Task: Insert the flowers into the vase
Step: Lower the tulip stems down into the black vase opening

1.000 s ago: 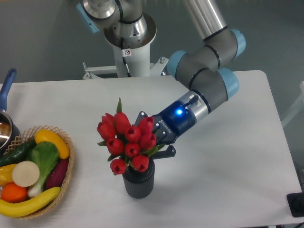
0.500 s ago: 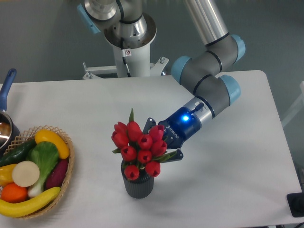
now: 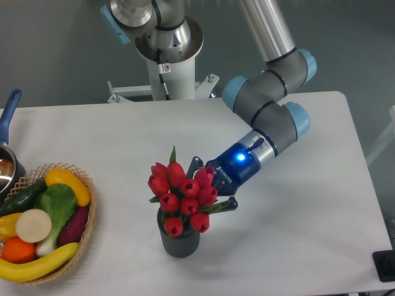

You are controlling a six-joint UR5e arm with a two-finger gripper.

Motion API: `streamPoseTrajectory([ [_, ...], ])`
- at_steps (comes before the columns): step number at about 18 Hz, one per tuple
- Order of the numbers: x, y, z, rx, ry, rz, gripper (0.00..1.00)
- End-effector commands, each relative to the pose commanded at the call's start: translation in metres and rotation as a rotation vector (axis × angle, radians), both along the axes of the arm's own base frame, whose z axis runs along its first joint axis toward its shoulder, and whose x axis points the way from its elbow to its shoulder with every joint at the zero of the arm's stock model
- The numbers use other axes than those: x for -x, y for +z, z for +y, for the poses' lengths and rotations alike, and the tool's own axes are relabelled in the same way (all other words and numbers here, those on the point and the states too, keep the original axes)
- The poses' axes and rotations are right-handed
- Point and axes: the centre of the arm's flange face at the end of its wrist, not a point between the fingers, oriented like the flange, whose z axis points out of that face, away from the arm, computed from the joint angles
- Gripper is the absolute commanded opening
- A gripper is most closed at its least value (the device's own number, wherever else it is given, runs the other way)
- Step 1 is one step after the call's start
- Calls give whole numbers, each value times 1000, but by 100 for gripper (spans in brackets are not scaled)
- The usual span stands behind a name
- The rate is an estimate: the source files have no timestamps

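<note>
The flowers (image 3: 182, 197) sit right on top of the vase (image 3: 179, 241), near the middle front of the table (image 3: 321, 203). The gripper (image 3: 208, 187) reaches in from the right, and its fingers are closed on the flowers. A basket (image 3: 88, 216) sits at the left edge, well apart from the vase. Bare table lies between them, and more to the right.

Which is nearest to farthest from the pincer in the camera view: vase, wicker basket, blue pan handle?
Measured from the pincer, which holds the flowers:
1. Vase: just below and left of it, under the bunch.
2. Wicker basket: at the table's left edge.
3. Blue pan handle: far left, behind the basket.
</note>
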Motion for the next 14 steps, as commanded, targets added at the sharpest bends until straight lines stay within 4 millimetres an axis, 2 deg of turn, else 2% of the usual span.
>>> streamPoseTrajectory([
  [4, 1, -13, 2, -6, -5, 12, 32],
  [5, 2, -18, 2, -14, -7, 27, 38],
  [7, 2, -22, 2, -17, -8, 34, 44],
  [9, 3, -22, 1, -18, -7, 35, 62],
  [10, 3, -22, 1, -18, -7, 37, 75],
  [12, 3, -21, 1, -18, -7, 39, 82],
  [14, 3, -20, 0, -16, -5, 39, 94],
])
